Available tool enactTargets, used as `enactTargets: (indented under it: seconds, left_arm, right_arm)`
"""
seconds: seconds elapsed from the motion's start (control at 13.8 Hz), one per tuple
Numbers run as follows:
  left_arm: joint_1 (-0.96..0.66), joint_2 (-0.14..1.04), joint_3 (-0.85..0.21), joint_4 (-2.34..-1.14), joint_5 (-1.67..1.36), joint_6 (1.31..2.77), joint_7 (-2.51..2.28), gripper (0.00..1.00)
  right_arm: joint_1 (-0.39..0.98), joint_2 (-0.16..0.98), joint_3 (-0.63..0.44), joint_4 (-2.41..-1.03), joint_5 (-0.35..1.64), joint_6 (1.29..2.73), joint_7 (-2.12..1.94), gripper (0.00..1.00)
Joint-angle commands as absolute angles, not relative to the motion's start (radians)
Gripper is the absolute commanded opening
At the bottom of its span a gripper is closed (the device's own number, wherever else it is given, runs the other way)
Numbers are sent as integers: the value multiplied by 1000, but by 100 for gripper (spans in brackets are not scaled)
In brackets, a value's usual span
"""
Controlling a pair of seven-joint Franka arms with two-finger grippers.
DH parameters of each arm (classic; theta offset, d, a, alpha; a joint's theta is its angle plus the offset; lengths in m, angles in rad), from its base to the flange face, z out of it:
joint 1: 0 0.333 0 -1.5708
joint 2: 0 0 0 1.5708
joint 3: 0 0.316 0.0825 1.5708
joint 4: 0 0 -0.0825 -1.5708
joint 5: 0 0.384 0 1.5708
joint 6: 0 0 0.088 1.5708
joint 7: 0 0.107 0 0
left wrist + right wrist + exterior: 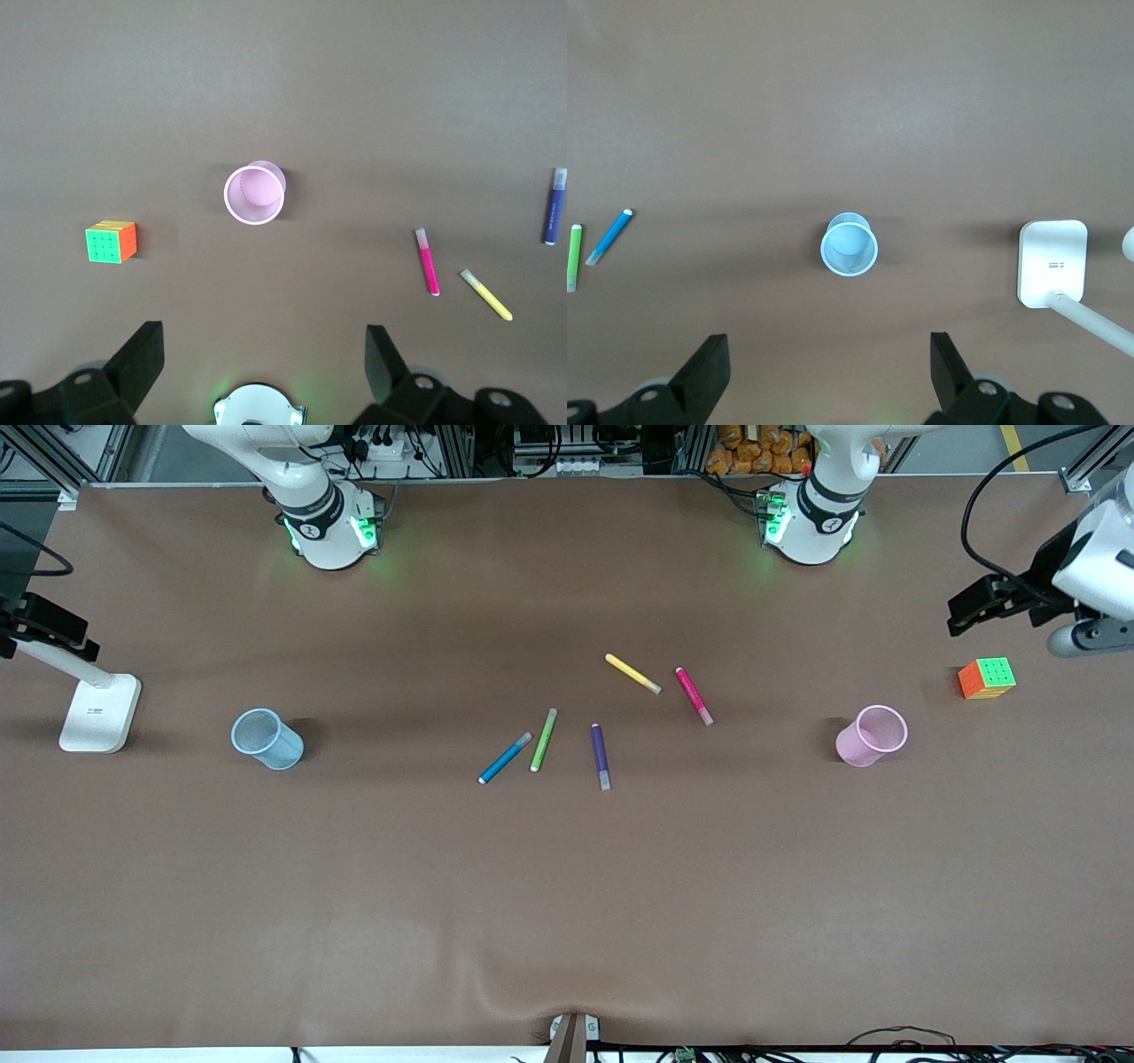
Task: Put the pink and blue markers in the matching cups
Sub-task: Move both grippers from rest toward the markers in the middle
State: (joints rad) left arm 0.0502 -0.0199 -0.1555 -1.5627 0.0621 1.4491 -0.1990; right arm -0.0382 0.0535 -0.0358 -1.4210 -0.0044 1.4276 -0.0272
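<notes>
A brown cloth covers the tabletop [567,886]. Mid-tabletop lie the pink marker [694,695] and blue marker [505,758], pale-ended. The left gripper [261,359] and right gripper [828,363] gape, empty.

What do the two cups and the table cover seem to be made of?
The blue cup and the pink cup look like thin translucent plastic: the brown surface shows dimly through their walls, and the rims are smooth. The table cover looks like a matte brown sheet, perhaps paper or vinyl: it gives no glare and has a soft wrinkle near the front camera's edge.
</notes>
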Motion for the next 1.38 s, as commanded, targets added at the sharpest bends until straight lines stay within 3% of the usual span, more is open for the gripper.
enactTargets:
  seconds: [0.0,0.22,0.87,1.3]
  left_arm:
    - [45,23,-166,-1505,86,1431,-213,100]
    - [40,80,-166,-1439,87,1436,-213,100]
    - [31,201,-192,-1447,22,1433,-296,100]
    - [-11,235,-233,-1575,2,1460,-420,100]
  right_arm:
    - [-63,69,-15,-1419,0,1420,-41,100]
    - [-63,90,-15,-1419,0,1419,-41,100]
    - [-54,155,-15,-1450,0,1379,-43,100]
    - [-54,199,-15,-1454,-2,1368,-46,100]
